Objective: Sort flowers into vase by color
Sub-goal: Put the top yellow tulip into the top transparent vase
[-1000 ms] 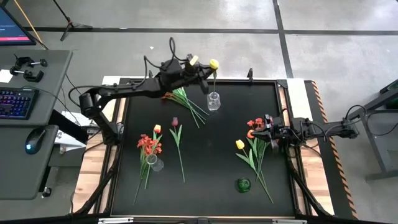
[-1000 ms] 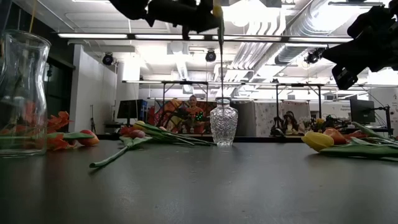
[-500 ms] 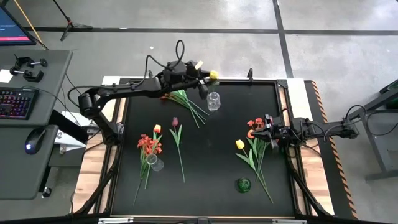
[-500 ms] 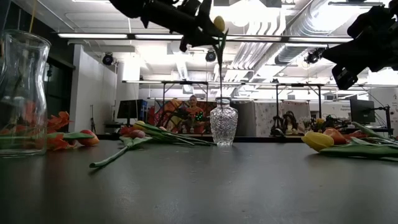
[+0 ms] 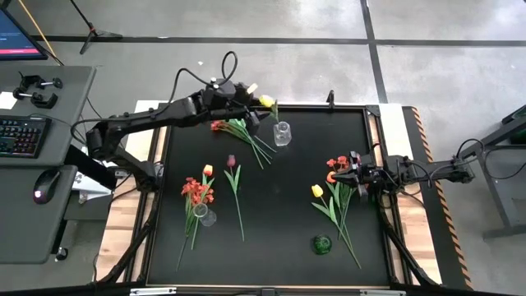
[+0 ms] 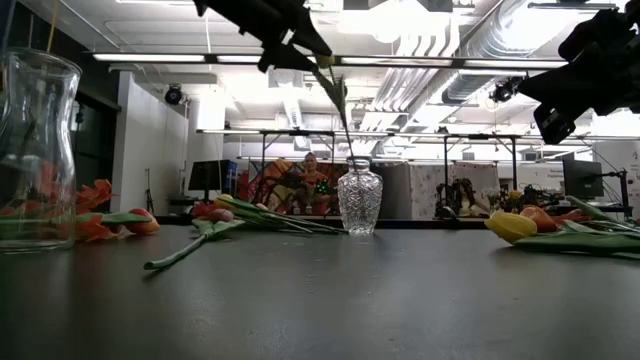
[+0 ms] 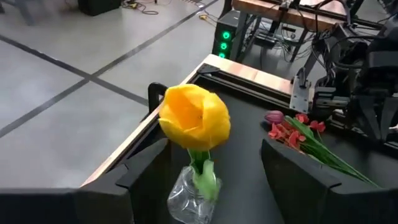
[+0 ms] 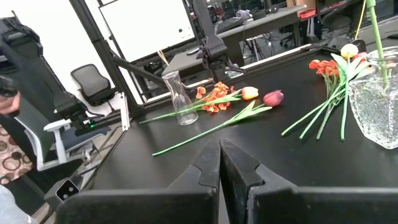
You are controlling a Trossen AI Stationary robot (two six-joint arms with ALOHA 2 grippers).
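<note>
A yellow tulip [image 7: 194,118] stands with its stem in the small crystal vase [image 5: 282,133] at the table's far middle, leaning toward the left. My left gripper [image 7: 212,149] hangs above the vase, open, one finger on each side of the tulip's head without touching it; in the high view the left gripper [image 5: 255,102] is just left of the head [image 5: 266,101]. In the low view the stem [image 6: 343,120] slants up out of the vase [image 6: 359,200]. My right gripper [image 5: 353,174] waits shut at the table's right edge, by a red bunch [image 5: 337,164] and a yellow tulip [image 5: 317,191].
A red bunch with green stems [image 5: 242,131] lies left of the crystal vase. A maroon tulip [image 5: 232,161] and an orange one [image 5: 208,170] lie mid-table. A tall glass vase [image 5: 203,215] stands near left among red-orange flowers [image 5: 196,191]. A green object [image 5: 321,243] sits near right.
My left gripper has opened and let go of the yellow tulip, tipped down from roughly level, and drawn back toward the table's left. The tulip's stem has stayed in the crystal vase; it has gone from upright to leaning left.
</note>
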